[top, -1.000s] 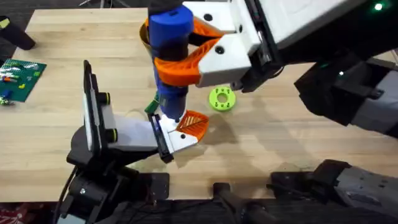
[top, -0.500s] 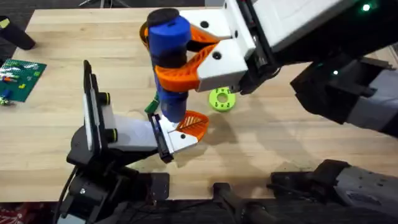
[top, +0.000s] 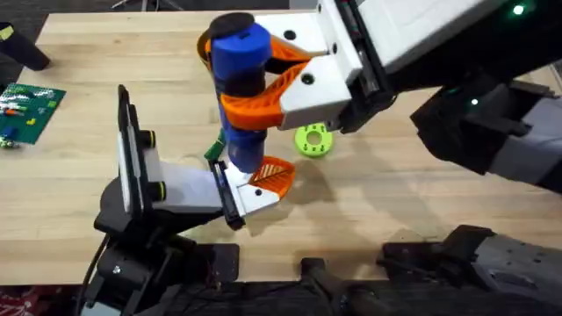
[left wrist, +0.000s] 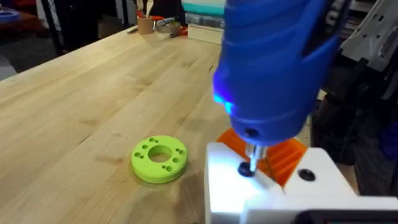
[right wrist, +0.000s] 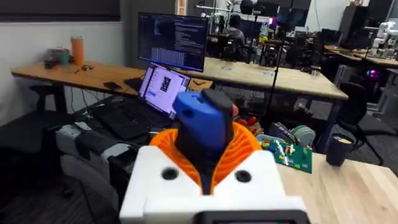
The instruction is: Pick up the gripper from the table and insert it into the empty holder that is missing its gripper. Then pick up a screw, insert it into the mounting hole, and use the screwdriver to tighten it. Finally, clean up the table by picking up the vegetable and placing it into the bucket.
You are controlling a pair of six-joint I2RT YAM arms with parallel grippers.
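Observation:
My right gripper is shut on the blue screwdriver and holds it upright, orange jaws wrapped around its body. The metal tip rests on a dark screw in the white holder at the end of my left arm. The small orange ribbed gripper sits in that holder, just behind the tip. The dark-green vegetable lies on the table left of the screwdriver, partly hidden. A sliver of the yellow-orange bucket shows behind the screwdriver.
A bright green ring-shaped disc with holes lies on the wood right of the holder. A green circuit board sits at the table's left edge. My right arm reaches in from the upper right.
The right gripper and screwdriver shifted slightly down a second ago and have stayed still since. The left arm and holder have not moved.

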